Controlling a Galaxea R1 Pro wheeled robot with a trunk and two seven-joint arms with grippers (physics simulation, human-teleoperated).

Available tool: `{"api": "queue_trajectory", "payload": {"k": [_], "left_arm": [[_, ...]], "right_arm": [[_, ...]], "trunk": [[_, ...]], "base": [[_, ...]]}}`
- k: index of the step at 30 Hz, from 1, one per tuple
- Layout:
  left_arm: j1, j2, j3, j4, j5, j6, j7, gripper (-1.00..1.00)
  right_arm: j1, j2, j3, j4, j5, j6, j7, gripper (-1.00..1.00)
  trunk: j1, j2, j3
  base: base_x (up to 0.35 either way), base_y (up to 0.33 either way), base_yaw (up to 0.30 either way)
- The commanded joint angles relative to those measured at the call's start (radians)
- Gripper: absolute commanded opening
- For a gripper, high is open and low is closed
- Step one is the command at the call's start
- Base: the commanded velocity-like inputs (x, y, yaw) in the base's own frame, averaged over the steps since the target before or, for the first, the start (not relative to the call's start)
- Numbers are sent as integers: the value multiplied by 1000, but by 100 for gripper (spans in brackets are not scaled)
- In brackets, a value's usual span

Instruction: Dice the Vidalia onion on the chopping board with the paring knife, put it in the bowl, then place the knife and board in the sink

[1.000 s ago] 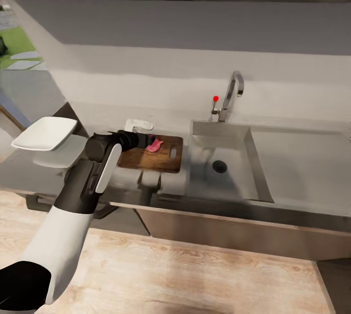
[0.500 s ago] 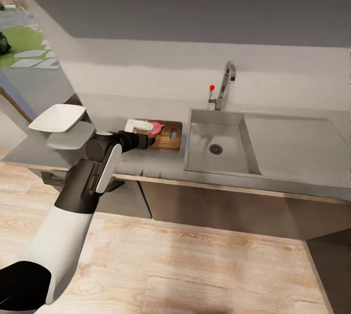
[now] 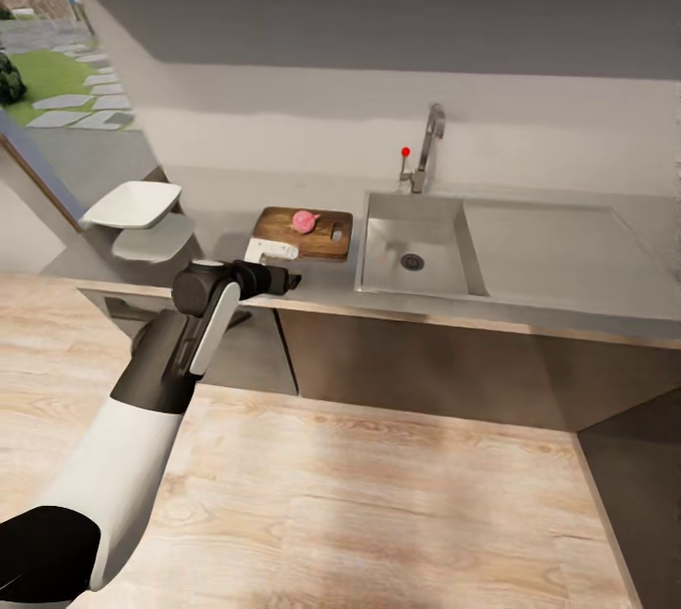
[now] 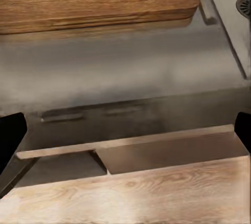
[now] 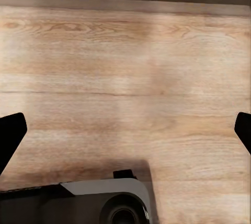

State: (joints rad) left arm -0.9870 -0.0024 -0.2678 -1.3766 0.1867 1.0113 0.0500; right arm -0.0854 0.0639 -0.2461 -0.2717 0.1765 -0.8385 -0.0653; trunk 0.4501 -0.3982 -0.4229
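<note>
Head view: board (image 3: 305, 233) lies on the counter (image 3: 567, 287) just left of the sink (image 3: 416, 245), with the pink onion (image 3: 304, 221) sitting on it. The white thing (image 3: 271, 252) in front of the board's near-left corner is part of the left gripper. White bowl (image 3: 132, 204) sits at the counter's far left end. Left gripper (image 3: 291, 282) hangs at the counter's front edge, apart from the board, nothing in it. Left wrist view: finger tips (image 4: 10, 132) at either frame edge, spread wide, counter and board edge (image 4: 99, 4) ahead. Right wrist view: right gripper (image 5: 125, 132) spread wide over wood floor (image 5: 125, 67), holding nothing.
</note>
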Motion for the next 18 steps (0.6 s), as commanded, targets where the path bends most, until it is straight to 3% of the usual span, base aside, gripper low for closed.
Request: {"api": "queue_trajectory", "payload": {"k": [1,6,10,14,18], "left_arm": [[-1,-1,0,7,7,4,5,100],[0,-5,-2,78,7,3,4,100],[1,-10,-5,193,7,-1,1,100],[1,-24,-7,332,6,-15,-7,100],[1,-29,-7,452,6,-98,-10,100]], "right_arm": [[-1,0,-4,0,11,-2,-7,100],[-1,1,-4,0,11,-2,-7,100],[-1,-1,-4,0,11,-1,-7,100],[-1,-1,-4,0,11,1,-6,100],[-1,-1,-4,0,11,1,-6,100]], "trunk": [[0,-2,-2],[0,-2,-2],[0,-2,-2],[0,-2,-2],[0,-2,-2]], "base": [[-332,0,0],[-333,0,0],[-283,0,0],[-75,0,0],[-11,0,0]]}}
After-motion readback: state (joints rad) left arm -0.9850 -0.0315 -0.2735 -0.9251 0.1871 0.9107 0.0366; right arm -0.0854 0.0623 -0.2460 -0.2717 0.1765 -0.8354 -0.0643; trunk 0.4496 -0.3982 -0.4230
